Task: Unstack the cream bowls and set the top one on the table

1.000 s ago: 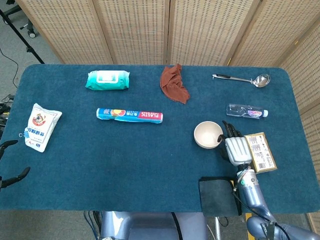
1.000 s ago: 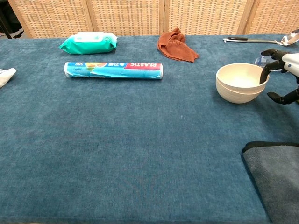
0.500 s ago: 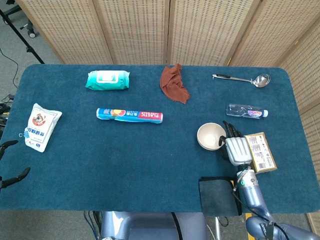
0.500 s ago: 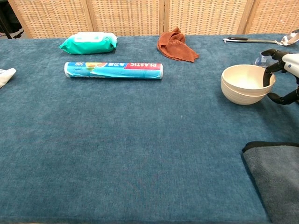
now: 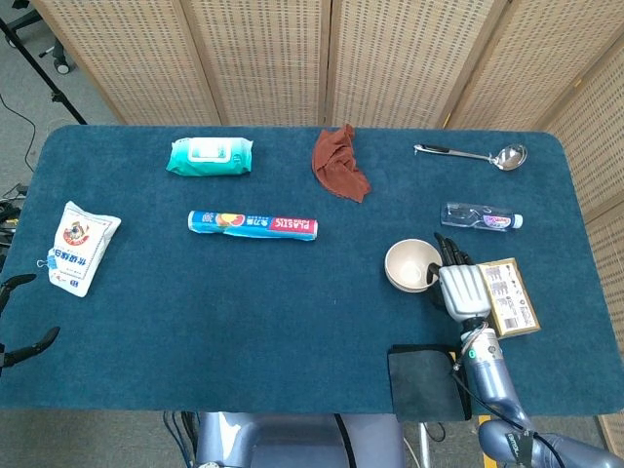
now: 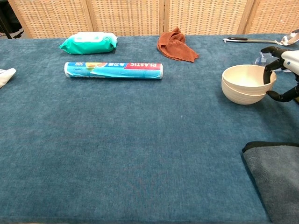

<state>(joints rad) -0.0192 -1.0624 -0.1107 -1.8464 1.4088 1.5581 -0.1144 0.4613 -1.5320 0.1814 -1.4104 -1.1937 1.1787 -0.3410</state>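
Note:
Two cream bowls (image 5: 411, 265) sit nested on the blue table (image 5: 244, 312) at the right; in the chest view the stack (image 6: 245, 84) shows a thin seam between them. My right hand (image 5: 460, 288) grips the top bowl's right rim, with fingers (image 6: 268, 71) hooked inside and the thumb outside below. Of my left hand (image 5: 19, 312) only dark fingertips show at the table's left edge, spread apart with nothing in them.
A boxed item (image 5: 509, 296) lies just right of my right hand, a water bottle (image 5: 480, 216) behind it, a ladle (image 5: 473, 154) further back. A dark cloth (image 5: 425, 380) hangs over the front edge. A plastic wrap roll (image 5: 253, 224), wipes pack (image 5: 210, 156), brown rag (image 5: 339, 164) and white bag (image 5: 80, 246) lie further left.
The bowl stack has slid a little to the right with my right hand on its rim. The hand is still at about the same height. The left hand has not moved.

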